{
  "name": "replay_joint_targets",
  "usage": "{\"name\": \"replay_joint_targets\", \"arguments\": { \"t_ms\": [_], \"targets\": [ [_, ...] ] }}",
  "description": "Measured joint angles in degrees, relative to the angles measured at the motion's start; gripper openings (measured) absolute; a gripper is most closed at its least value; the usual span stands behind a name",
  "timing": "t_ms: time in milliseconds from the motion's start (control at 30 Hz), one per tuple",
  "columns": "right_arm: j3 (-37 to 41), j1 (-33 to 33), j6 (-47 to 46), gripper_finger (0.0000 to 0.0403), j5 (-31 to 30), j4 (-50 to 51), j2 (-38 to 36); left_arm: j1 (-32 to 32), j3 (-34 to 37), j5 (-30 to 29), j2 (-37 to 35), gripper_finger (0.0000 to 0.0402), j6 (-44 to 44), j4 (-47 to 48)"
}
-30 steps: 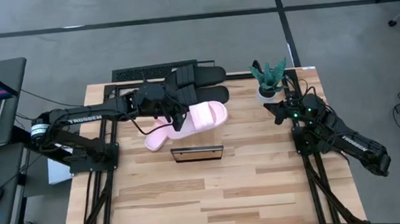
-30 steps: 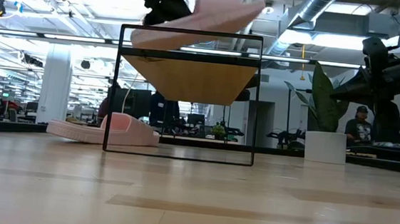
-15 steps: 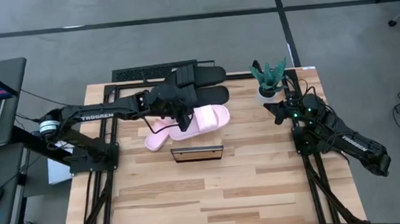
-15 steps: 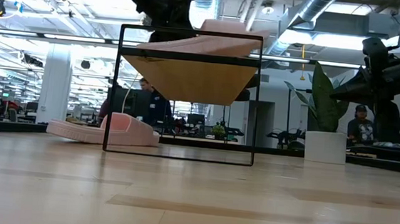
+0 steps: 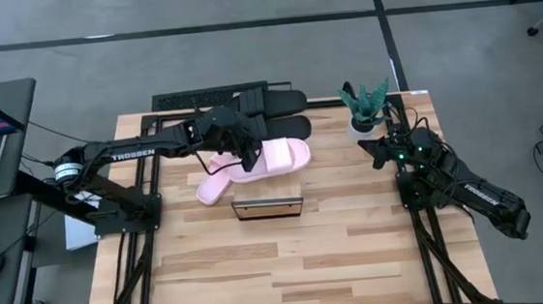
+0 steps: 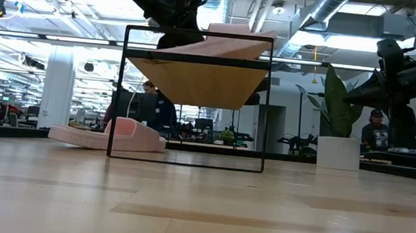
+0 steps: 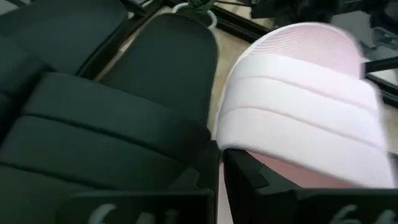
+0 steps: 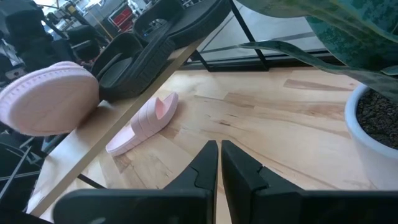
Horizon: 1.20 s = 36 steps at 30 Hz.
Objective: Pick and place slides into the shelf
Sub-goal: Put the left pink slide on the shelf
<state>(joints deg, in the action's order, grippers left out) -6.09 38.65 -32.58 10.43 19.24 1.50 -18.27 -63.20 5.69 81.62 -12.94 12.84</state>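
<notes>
The wooden desk [image 5: 290, 257] carries the shelf [image 6: 197, 71] toward its far edge, and the shelf is what has filled up. Over the last second the left arm has swung the pink slide [image 5: 274, 159] in from a raised, tilted hold and lowered it until it now lies almost flat on the shelf's plank top, just in front of the black pair [image 5: 273, 115], which sit side by side along the far half. That makes three slides on the shelf, to my eye, with the placing step all but done. The left gripper [image 5: 244, 154] is still closed at the far edge of that slide, its fingers pinched narrow on the sole, so letting go looks like the next thing it needs. The second pink slide [image 5: 214, 187] lies on the desk, left of the shelf and partly under its near-left corner, still waiting to be fetched. Off at the far right the right gripper [image 5: 380, 151] idles, fingers pressed shut and holding nothing, beside a small potted plant [image 5: 365, 106].
</notes>
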Motion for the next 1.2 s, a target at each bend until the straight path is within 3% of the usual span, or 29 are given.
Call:
{"name": "replay_joint_targets", "arguments": {
  "t_ms": [633,1200],
  "targets": [
    [0.0,0.0,0.0,0.0013,0.0,0.0,0.0,0.0,-5.6,3.3,8.4,0.0006,2.4,-0.1],
    [0.0,0.0,0.0,0.0013,0.0,0.0,0.0,0.1,-5.6,2.6,8.3,0.0122,1.3,1.4]
  ]
}}
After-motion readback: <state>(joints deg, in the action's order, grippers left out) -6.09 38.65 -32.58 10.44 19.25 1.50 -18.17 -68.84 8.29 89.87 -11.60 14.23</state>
